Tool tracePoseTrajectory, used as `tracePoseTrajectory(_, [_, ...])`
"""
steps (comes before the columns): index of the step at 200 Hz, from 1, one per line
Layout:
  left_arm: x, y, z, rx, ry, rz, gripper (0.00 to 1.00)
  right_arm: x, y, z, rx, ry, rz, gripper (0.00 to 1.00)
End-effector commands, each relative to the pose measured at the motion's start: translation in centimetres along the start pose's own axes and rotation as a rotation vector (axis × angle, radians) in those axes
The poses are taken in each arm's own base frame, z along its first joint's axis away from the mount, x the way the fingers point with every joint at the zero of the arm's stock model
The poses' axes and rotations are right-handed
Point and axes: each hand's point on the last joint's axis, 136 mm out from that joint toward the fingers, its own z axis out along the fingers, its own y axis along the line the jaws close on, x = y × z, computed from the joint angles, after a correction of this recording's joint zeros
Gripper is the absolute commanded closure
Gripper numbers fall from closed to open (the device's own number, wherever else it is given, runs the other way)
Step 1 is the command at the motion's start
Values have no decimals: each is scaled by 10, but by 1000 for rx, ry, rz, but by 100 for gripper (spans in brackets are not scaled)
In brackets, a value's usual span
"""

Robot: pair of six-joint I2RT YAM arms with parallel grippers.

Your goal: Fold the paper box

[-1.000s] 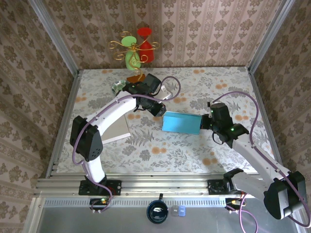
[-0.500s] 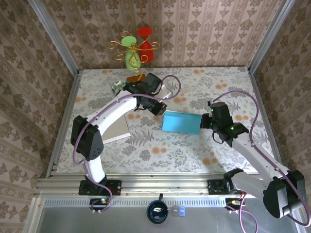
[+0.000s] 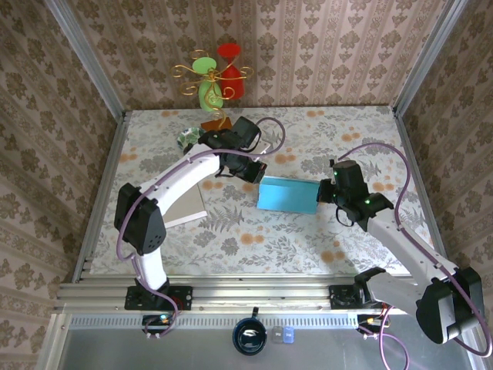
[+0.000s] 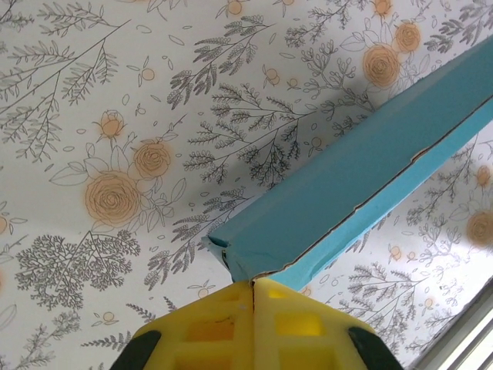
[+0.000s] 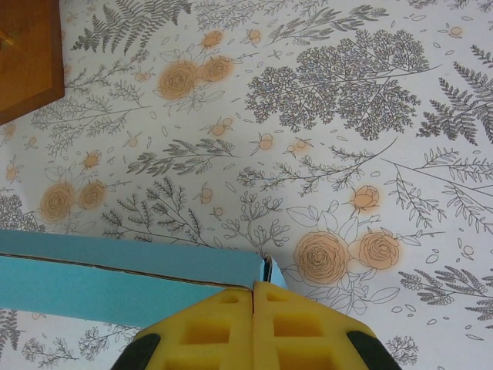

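The blue box [image 3: 286,195], flattened into a long sleeve, was over the middle of the flowered worktop [image 3: 308,239], stretched between the two arms. The left arm [image 3: 185,173] reached in at the box's left end. The left jaws were closed tight on that corner. In the left wrist view the yellow pads [image 4: 208,331] met with no gap, and the rough cardboard edge of the box [image 4: 362,177] ran into the seam between them. The right arm [image 3: 385,231] came in at the box's right end. The right jaws were likewise pressed shut, their pads [image 5: 308,327] pinching the end corner of the box [image 5: 115,281]. A soft shadow lay on the cloth beside the box. Whether its lower edge touched the worktop could not be told.

A white sheet [image 3: 183,206] lay flat to the left of the box, partly under the left arm. Beyond the box's left end, near the back wall, stood a gold wire ornament [image 3: 216,77] with red and green shapes, and an orange block [image 3: 216,123] sat at its foot. Well to the near side of the box, past the arm bases, sat a dark cup [image 3: 250,337].
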Motion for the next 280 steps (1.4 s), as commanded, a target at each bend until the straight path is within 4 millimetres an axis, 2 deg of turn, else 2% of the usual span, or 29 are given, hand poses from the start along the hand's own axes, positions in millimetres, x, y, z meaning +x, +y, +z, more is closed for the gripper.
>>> tracePoseTrajectory(1, [-4,-7,0,14,9,-97,100,8,5,0,-11,54,7,100])
tracePoseTrajectory(87, [-7,-6,6,37,17,-221,100,7,6,2,-11,60,7,100])
tracePoseTrajectory(125, [-5,-2,7,39,2,-186,100,8,6,3,-10,57,3,100])
tracePoseTrajectory(167, [5,2,13,30,-25,-129,100,9,8,3,-33,38,-15,100])
tracePoseTrajectory(217, [13,-3,19,28,-70,-90,100,19,7,3,-49,29,-31,100])
tracePoseTrajectory(264, [19,-4,14,-41,-139,-32,100,20,3,-6,-37,16,-13,100])
tracePoseTrajectory(280, [20,-7,12,-62,-180,-10,100,19,2,-12,-35,15,30,91])
